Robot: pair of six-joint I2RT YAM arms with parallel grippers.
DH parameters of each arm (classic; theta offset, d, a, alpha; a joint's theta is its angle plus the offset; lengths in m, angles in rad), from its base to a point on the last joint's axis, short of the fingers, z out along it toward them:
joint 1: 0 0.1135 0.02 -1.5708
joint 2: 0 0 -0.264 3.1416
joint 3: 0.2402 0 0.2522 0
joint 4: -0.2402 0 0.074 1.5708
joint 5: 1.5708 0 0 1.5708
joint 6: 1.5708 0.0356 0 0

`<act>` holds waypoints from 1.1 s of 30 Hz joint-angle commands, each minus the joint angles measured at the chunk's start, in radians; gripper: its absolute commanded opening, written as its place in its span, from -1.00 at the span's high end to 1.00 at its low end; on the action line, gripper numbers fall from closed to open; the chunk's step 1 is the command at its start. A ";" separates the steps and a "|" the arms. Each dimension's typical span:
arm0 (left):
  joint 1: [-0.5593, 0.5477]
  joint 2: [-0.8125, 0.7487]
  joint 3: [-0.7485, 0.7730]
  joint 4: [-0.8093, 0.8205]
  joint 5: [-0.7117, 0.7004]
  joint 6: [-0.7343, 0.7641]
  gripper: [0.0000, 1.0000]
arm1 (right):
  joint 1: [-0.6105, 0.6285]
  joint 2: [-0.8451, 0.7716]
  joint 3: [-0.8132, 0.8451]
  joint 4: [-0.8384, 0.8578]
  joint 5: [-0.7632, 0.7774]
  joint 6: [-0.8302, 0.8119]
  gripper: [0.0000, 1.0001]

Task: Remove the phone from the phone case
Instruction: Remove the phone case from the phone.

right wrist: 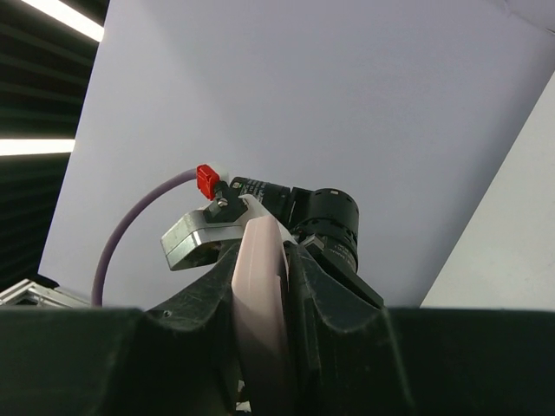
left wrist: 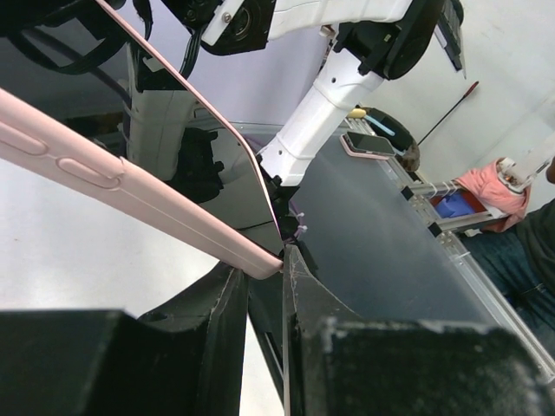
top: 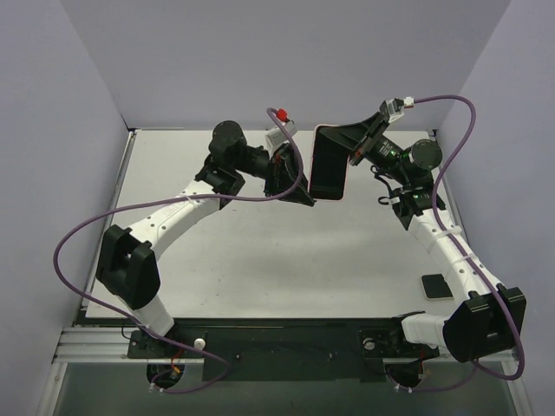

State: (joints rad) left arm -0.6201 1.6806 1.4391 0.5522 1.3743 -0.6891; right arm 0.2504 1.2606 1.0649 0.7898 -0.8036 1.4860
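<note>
The phone (top: pixel 328 163), screen dark, sat in its pink case (left wrist: pixel 156 204), held in the air between both grippers. The right gripper (right wrist: pixel 260 260) was clamped narrow on the case's edge, which ran up between its fingers. The left gripper (left wrist: pixel 282 260) pinched the case's corner at its fingertips. A second phone (top: pixel 436 286) lay on the table (top: pixel 260 260), well below both.

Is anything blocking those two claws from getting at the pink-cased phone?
Nothing visible does. The left gripper and the right gripper both clamp the pink-cased phone by its edges, holding it up above the table.
</note>
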 commanded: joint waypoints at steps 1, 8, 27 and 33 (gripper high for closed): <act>-0.013 0.022 0.058 -0.099 -0.236 0.299 1.00 | 0.095 -0.006 0.013 0.082 -0.054 0.207 1.00; -0.012 0.053 0.119 -0.285 -0.267 0.454 1.00 | 0.098 -0.015 0.018 0.063 -0.059 0.214 1.00; -0.020 0.018 0.136 -0.305 -0.228 0.597 1.00 | 0.107 0.026 0.010 0.140 -0.065 0.289 1.00; -0.020 -0.036 0.054 -0.132 -0.248 0.517 1.00 | 0.107 0.033 -0.006 0.143 -0.063 0.300 1.00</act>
State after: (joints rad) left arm -0.6201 1.6752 1.5181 0.1516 1.3766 -0.2466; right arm 0.2581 1.3064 1.0630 0.8783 -0.8192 1.6016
